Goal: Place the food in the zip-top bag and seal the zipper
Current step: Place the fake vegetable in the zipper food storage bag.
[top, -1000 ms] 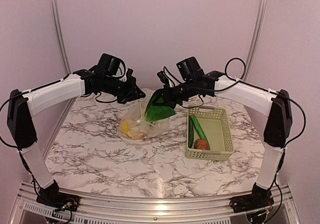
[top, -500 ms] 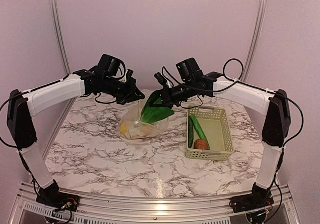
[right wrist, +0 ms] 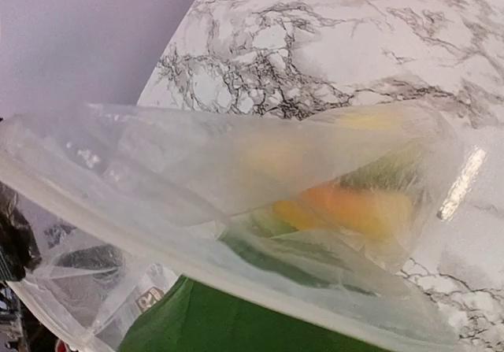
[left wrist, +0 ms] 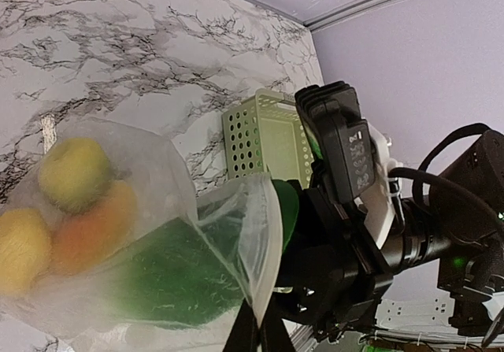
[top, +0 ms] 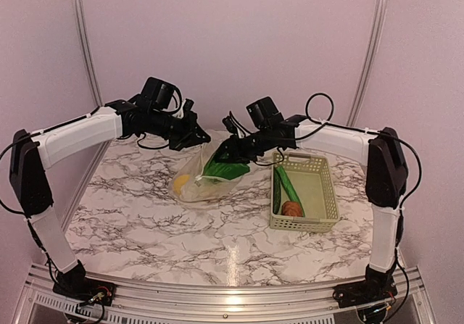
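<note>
The clear zip-top bag (top: 197,181) lies at the table's middle back, mouth raised towards the arms. My left gripper (top: 190,138) is shut on the bag's upper mouth edge (left wrist: 264,250) and holds it up. My right gripper (top: 232,150) is opening on the green bok choy (top: 225,169), whose leafy end is inside the bag (left wrist: 177,281). A lemon (left wrist: 75,175), an orange piece (left wrist: 106,226) and another yellow item (left wrist: 22,248) lie in the bag. The zipper strip (right wrist: 264,289) crosses the right wrist view above the bok choy (right wrist: 236,332). My right fingers are hidden there.
A pale green slotted basket (top: 319,193) stands right of the bag. It holds a long green cucumber (top: 288,183) and a brown round item (top: 292,209). The basket also shows in the left wrist view (left wrist: 260,135), behind the right arm's black wrist (left wrist: 354,234).
My right gripper has moved left and down, pushing the bok choy deeper into the bag's mouth. My left gripper has stayed put, holding the bag edge.
</note>
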Robot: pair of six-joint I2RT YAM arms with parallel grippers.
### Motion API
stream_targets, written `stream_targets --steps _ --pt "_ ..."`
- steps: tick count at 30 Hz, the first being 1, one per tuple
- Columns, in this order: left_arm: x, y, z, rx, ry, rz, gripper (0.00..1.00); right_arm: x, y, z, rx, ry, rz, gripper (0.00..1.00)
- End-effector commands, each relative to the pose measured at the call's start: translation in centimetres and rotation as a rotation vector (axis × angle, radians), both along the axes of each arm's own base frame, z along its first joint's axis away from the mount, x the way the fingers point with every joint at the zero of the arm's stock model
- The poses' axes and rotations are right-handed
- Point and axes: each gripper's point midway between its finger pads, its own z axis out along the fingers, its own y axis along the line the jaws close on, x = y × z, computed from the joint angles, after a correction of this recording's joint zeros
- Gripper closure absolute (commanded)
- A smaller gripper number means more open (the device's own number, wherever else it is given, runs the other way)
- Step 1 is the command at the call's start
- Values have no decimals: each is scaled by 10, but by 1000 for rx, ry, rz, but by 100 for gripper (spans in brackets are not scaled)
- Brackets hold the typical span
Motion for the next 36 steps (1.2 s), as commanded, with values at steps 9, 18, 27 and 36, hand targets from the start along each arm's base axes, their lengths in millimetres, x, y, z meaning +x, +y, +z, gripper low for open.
stream_targets --steps 9,18,27,36 --pt "-4 2 31 -16 -75 -51 100 -7 -24 132 43 -211 -18 26" --pt "-10 3 44 -27 -129 -97 100 -11 -90 56 -275 -181 -181 39" --pt "-11 4 39 -23 -111 -87 100 -33 -114 13 -365 -105 -178 53" --pt "-10 7 33 -14 -88 -61 100 -55 -115 40 -285 -76 -162 48"
